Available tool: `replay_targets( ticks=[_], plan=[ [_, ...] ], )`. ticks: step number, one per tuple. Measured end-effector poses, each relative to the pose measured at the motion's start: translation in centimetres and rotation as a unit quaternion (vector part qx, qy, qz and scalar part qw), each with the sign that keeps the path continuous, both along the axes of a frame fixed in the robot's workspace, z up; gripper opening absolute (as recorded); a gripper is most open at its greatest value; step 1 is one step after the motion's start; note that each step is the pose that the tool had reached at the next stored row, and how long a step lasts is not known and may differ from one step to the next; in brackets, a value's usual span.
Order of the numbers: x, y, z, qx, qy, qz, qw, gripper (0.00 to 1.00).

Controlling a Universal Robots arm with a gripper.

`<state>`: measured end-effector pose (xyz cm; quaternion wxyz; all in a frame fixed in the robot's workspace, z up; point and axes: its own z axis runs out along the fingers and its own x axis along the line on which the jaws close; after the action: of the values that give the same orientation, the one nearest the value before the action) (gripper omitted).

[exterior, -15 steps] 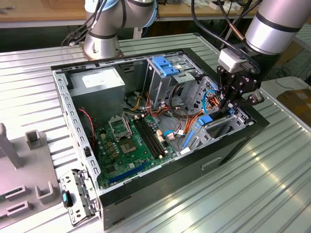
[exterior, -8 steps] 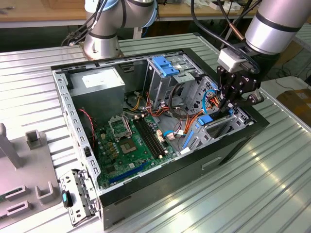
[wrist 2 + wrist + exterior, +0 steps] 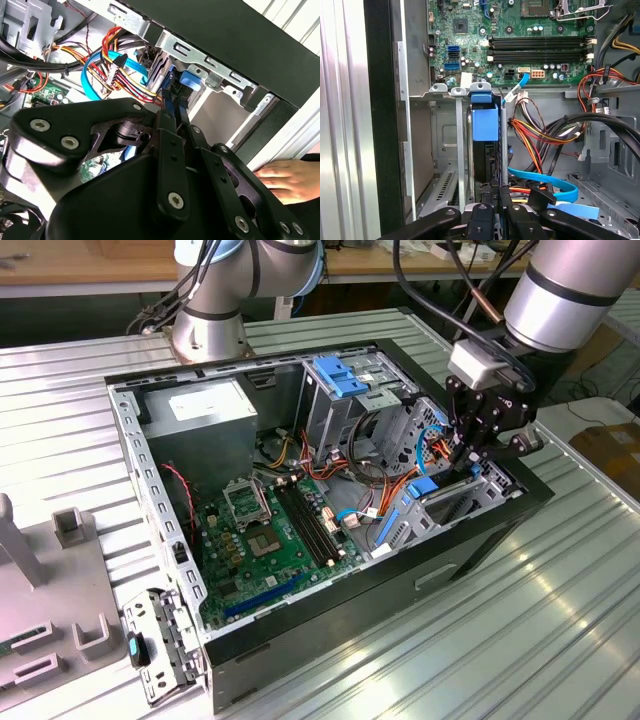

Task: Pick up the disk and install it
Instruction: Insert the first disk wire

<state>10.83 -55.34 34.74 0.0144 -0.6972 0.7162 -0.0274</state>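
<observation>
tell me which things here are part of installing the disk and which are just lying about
Part of the job:
- disk, on edge in its bay
- gripper, at the disk's end
- drive bay

Lying about:
- power supply
- motherboard
- blue cable
- hand by the case

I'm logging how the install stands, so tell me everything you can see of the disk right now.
The disk stands on edge in a metal bay slot near the case's front wall, a dark slab with blue plastic rails and a blue end tab at its far end. In the first wrist view the gripper sits at its near edge, fingers close together about it. In the exterior view the gripper reaches down into that bay. Orange, red and blue cables run beside the disk.
</observation>
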Motion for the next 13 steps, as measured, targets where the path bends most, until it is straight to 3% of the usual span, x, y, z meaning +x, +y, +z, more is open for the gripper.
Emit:
replay_targets(
  ticks=[13],
  plan=[
    [0.00,-0.06,-0.18,-0.0002,0.0000,0.004,1.0000,0.16]
  ],
)
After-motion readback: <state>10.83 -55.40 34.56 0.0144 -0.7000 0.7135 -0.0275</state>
